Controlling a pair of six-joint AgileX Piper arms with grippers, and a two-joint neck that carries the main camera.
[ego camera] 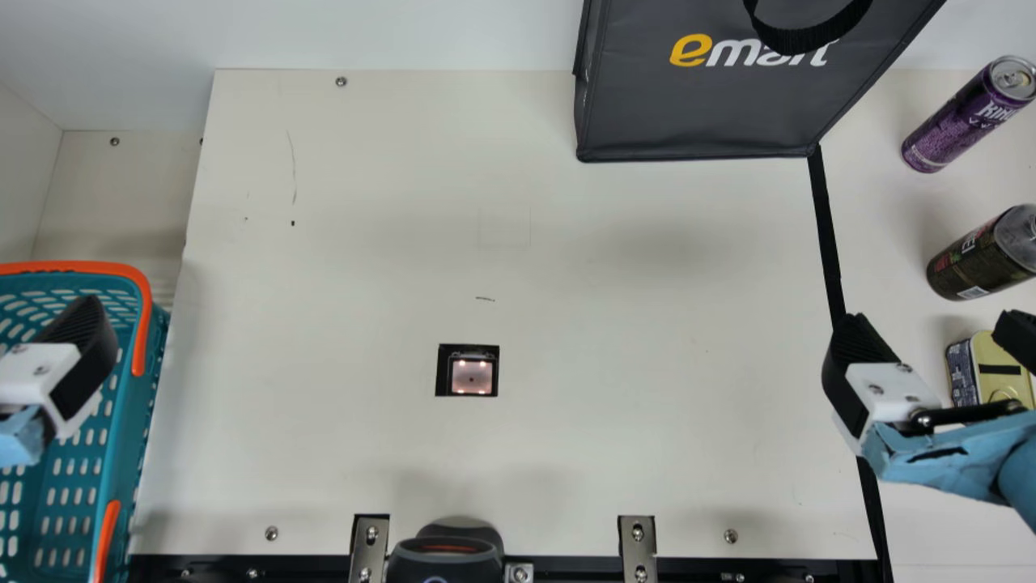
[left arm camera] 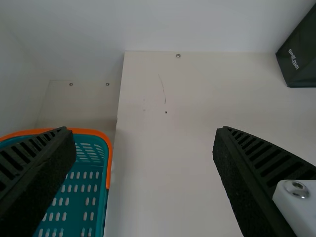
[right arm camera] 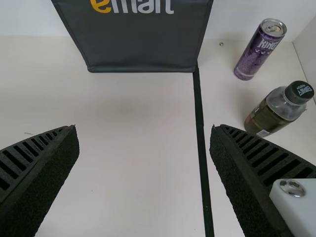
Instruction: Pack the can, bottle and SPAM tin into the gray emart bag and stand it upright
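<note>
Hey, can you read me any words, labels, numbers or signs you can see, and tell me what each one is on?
"emart": front of the gray bag
"emart.com": the bag's side
Can: white lettering, not readable in full
Bottle: label and cap print too small to read surely
SPAM tin: print too small to read

The left gripper hangs near the left edge of the table, the right gripper near its right edge. Both have black, bumpy fingers spread wide, pointing toward the far edge.
</note>
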